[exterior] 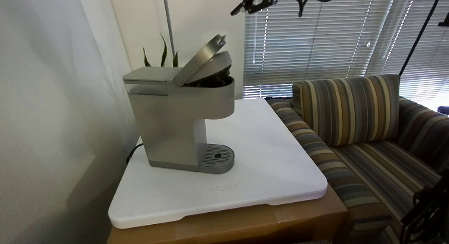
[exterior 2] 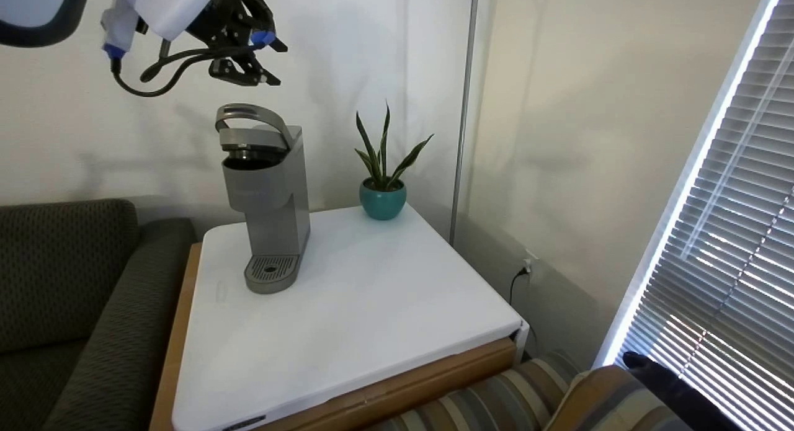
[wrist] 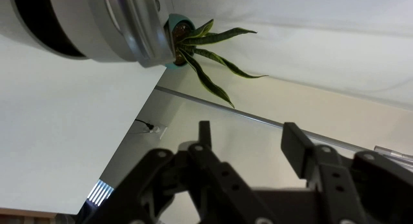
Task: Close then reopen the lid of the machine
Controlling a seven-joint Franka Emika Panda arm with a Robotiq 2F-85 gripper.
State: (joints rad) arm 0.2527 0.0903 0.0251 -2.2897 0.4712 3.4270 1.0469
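The machine, a boxy grey coffee maker [exterior: 168, 128], stands upright on a white tabletop; it also shows in an exterior view [exterior 2: 276, 201]. Its lid [exterior: 201, 61] is raised at a slant, with the dark brew chamber exposed below; the raised lid also shows in an exterior view [exterior 2: 251, 136]. In the wrist view the machine [wrist: 74, 27] and its lid [wrist: 150, 34] are at the upper left. My gripper [exterior 2: 278, 63] is above the lid, apart from it. In the wrist view the gripper [wrist: 247, 141] has its fingers spread with nothing between them.
A teal pot with a plant [exterior 2: 383, 201] stands at the table's back edge near the wall. A thin metal pole [exterior 2: 465, 121] rises behind the white tabletop [exterior 2: 347, 319]. A striped armchair [exterior: 350, 114] adjoins the table. A black cord [exterior: 131, 154] runs behind the machine.
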